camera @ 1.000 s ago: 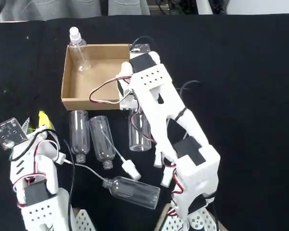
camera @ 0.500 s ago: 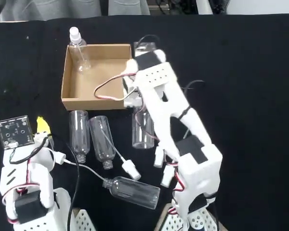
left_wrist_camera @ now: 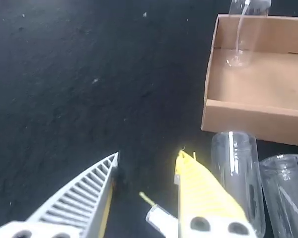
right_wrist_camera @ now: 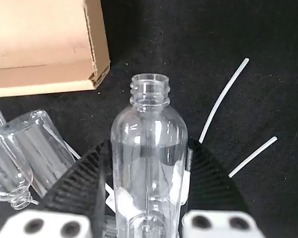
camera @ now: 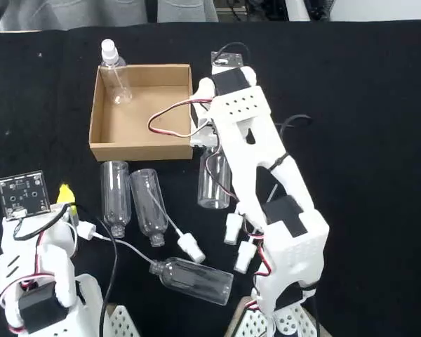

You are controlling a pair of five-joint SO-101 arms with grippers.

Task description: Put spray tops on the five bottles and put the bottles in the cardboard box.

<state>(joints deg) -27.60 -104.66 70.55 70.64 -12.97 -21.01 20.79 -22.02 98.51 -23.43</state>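
The cardboard box [camera: 96, 133] holds one capped bottle [camera: 114, 77], beyond the right claw [right_wrist_camera: 146, 145]. That claw is clamped on an uncapped bottle [camera: 214, 186] beside the box corner. Three bare bottles [camera: 116, 193] lie between the claws. The left claw [left_wrist_camera: 149, 155] gapes over a spray top [left_wrist_camera: 161, 220]. Four bottles look undone.
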